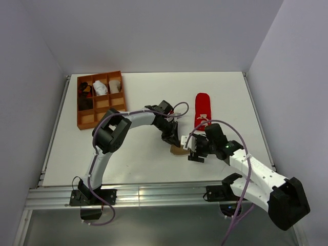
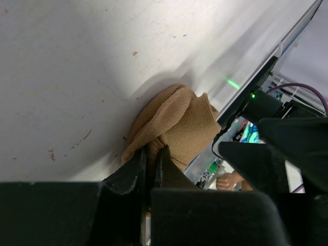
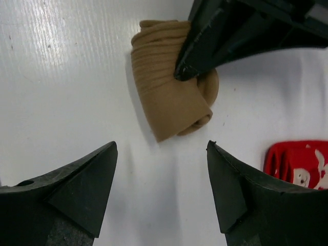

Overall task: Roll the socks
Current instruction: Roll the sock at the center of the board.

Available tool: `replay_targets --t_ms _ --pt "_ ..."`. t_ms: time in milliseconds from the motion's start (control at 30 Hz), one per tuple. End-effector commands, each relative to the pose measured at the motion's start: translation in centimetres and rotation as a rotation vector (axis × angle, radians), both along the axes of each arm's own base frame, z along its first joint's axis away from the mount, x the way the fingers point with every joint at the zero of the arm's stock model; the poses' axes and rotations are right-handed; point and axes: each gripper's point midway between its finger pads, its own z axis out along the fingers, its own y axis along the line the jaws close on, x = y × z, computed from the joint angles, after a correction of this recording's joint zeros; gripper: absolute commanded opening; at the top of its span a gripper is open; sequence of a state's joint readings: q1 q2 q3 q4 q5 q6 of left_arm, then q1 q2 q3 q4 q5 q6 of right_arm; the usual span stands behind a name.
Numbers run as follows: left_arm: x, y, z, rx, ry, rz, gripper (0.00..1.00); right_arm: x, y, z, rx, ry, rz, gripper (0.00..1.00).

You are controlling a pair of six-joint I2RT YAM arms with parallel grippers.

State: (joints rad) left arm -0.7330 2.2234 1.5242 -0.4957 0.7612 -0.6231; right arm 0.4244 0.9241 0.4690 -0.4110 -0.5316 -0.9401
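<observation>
Far left, top view: orange divided tray, rigid, with square compartments. The upper cells hold one black bundle and one white and one beige bundle. The table is white, smooth and slightly glossy, with small scuffs visible in the wrist views.

Centre: the left gripper reaches down to the tan sock. Its black fingers are pinched together, with a fold of the sock caught in the narrow gap.

The tan sock lies on the table near the front edge, between the two grippers. It is a fine ribbed knit, matte, partly rolled into a short, fat cylinder. The spiral layers show at one end. A loose flap bunches against the left fingers.

Just right of it: the right gripper, jaws spread wide. Its black wedge-shaped fingers are apart from the sock and grip nothing.

Right: the red sock lies flat and elongated on the table beyond the right gripper, with a white pattern near its closer end. It is near the tan sock but not touching it.
</observation>
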Motion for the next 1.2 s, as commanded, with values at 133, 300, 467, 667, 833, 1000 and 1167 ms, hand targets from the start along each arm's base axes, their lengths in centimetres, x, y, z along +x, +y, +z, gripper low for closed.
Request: replay_targets --t_ms 133,300,467,667,833,1000,1167 --pt "-1.9 5.9 -7.3 0.311 0.048 -0.040 0.00 1.2 2.4 -0.5 -0.070 -0.175 0.071 0.78" --pt "-1.6 6.2 -7.4 0.310 0.063 -0.039 0.00 0.9 3.3 -1.6 -0.125 -0.200 0.127 0.77" --pt "-1.5 6.0 -7.1 0.294 0.065 -0.042 0.00 0.9 4.1 -2.3 -0.159 -0.254 0.159 0.77" --pt "-1.6 6.1 -7.1 0.284 0.071 -0.047 0.00 1.4 5.0 -3.1 -0.199 -0.263 0.185 0.76" --pt "-1.6 5.9 -6.9 0.269 0.076 -0.049 0.00 2.1 5.6 -3.4 -0.229 -0.263 0.184 0.71" --pt "-1.6 5.7 -6.3 0.250 0.068 -0.054 0.03 2.2 5.9 -4.3 -0.256 -0.211 0.176 0.56" --pt "-1.1 5.4 -4.8 0.218 0.035 -0.034 0.21 1.7 6.1 -4.8 -0.284 -0.104 0.170 0.22"
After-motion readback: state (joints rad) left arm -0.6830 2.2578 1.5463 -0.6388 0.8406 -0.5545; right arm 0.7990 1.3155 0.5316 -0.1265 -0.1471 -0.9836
